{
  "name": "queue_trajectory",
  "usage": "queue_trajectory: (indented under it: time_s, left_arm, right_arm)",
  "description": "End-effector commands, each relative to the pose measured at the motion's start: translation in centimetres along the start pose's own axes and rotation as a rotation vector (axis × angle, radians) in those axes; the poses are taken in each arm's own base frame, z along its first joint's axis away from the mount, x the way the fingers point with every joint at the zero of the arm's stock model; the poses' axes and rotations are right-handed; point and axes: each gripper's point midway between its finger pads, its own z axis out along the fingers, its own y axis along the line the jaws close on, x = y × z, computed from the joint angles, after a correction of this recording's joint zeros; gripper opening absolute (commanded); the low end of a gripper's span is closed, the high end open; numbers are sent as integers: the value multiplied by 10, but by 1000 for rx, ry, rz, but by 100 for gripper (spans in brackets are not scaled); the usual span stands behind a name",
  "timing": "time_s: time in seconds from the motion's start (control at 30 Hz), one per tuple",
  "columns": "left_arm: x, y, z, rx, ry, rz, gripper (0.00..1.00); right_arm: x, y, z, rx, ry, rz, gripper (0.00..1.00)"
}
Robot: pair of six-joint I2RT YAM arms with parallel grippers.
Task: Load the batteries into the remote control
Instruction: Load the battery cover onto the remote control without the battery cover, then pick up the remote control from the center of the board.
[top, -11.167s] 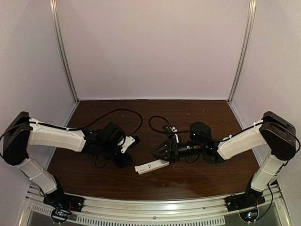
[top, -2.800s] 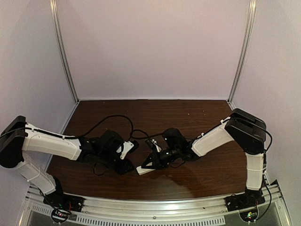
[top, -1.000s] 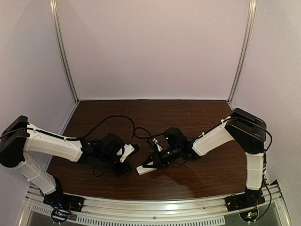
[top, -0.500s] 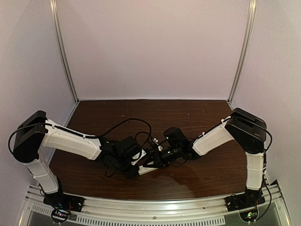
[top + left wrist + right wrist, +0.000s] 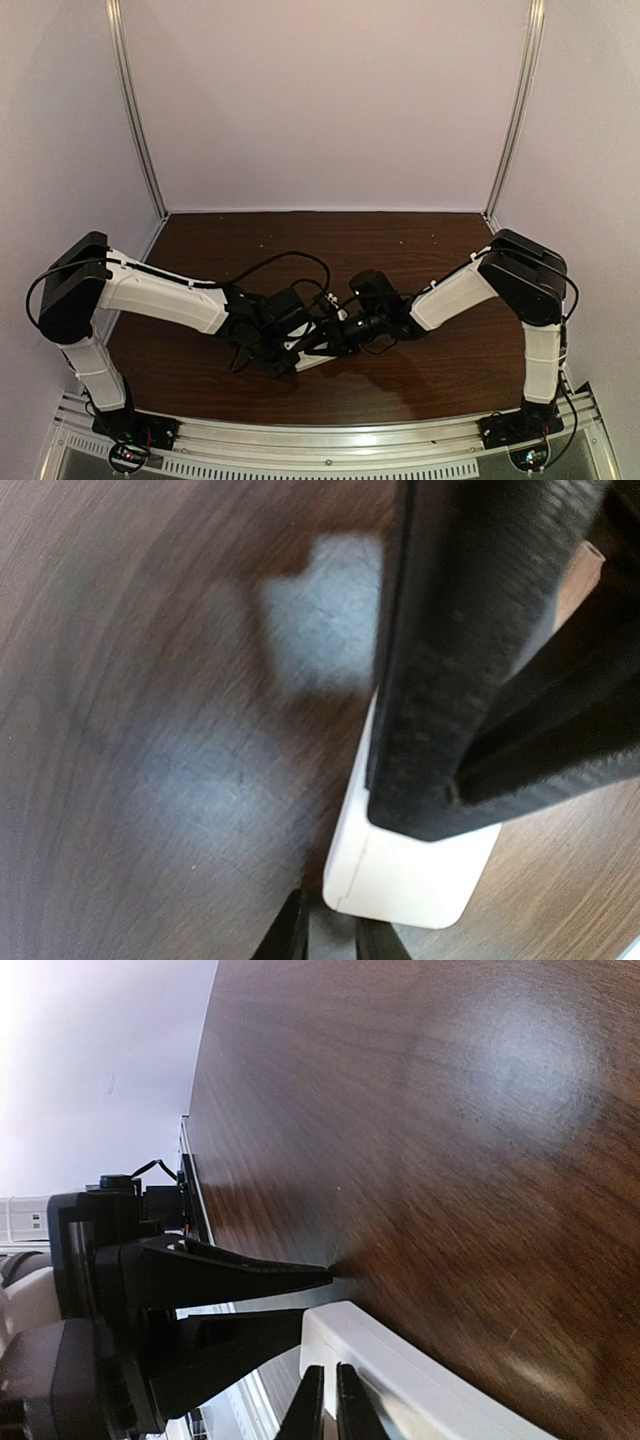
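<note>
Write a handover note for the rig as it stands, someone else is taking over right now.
Left hand: narrowly open, nothing visible between its fingers, tips at one end of the remote control.
Right hand: shut, tips on top of the remote control.
The remote control lies flat on the table, between both hands.
No batteries show in any view.
Done: cannot confirm that either is loaded.
Left: find the batteries, check the remote control, load what is missing.

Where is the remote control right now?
Top view: the remote control lies on the table, front centre, under the right end effector, with the left end effector beside it.
</note>
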Motion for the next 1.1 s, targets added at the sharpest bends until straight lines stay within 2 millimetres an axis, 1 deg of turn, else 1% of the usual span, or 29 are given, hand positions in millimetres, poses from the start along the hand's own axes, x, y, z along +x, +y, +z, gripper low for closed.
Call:
queue_trajectory:
  time_s: [0.0,0.1,0.13,0.17,0.23,0.37,0.43,0.47,0.5,0.6,0.63,0.67,0.73,0.77,0.8,0.83,0.87,0.93,0.97,1.07]
  left_arm:
    - [-10,-4,8,15,-62,-18,22]
    - [-10,-2,-6,38,-122,-31,31]
    - [-11,0,-11,48,-143,-38,34]
    - [-14,-1,-18,65,-172,-34,38]
    - [-17,6,-32,55,-219,-36,47]
    - [-29,11,-58,74,-320,-31,72]
    - [-36,14,-71,90,-374,-31,89]
    - [-39,14,-77,100,-396,-25,96]
    - [-44,14,-84,109,-429,-18,97]
    - [-61,17,-101,101,-492,-20,97]
    - [-66,15,-103,108,-495,-4,97]
    - [-71,12,-104,117,-491,19,98]
    - [-77,-3,-98,178,-445,96,97]
    - [-78,-9,-91,201,-413,129,97]
    - [-79,-14,-81,217,-380,151,98]
    - [-84,-18,-78,231,-370,174,98]
    - [-86,-21,-72,240,-354,193,98]
    - [-92,-26,-62,251,-329,222,96]
    - [-94,-28,-57,256,-315,233,94]
    - [-104,-32,-42,264,-275,251,87]
  right_arm:
    - [9,-26,-8,71,14,56,9]
    - [-8,-9,-18,27,-37,29,12]
    - [-14,-1,-21,5,-53,15,13]
    - [-20,7,-25,-13,-66,-1,14]
    - [-32,24,-33,-42,-93,-39,21]
    - [-56,59,-50,-77,-154,-130,40]
    - [-66,72,-60,-72,-188,-165,49]
    - [-71,75,-66,-64,-205,-176,55]
    - [-75,78,-73,-59,-225,-189,61]
    - [-90,75,-99,-9,-296,-216,84]
    - [-95,72,-112,15,-325,-225,98]
    - [-99,70,-122,38,-349,-238,99]
    - [-105,65,-145,89,-399,-257,100]
    - [-108,65,-158,109,-431,-269,100]
    - [-111,66,-173,126,-471,-284,100]
    - [-113,69,-189,144,-515,-301,100]
    - [-117,67,-204,169,-559,-294,100]
    - [-125,54,-239,239,-650,-229,100]
    - [-126,50,-254,243,-681,-213,100]
    - [-122,50,-291,150,-762,-200,100]
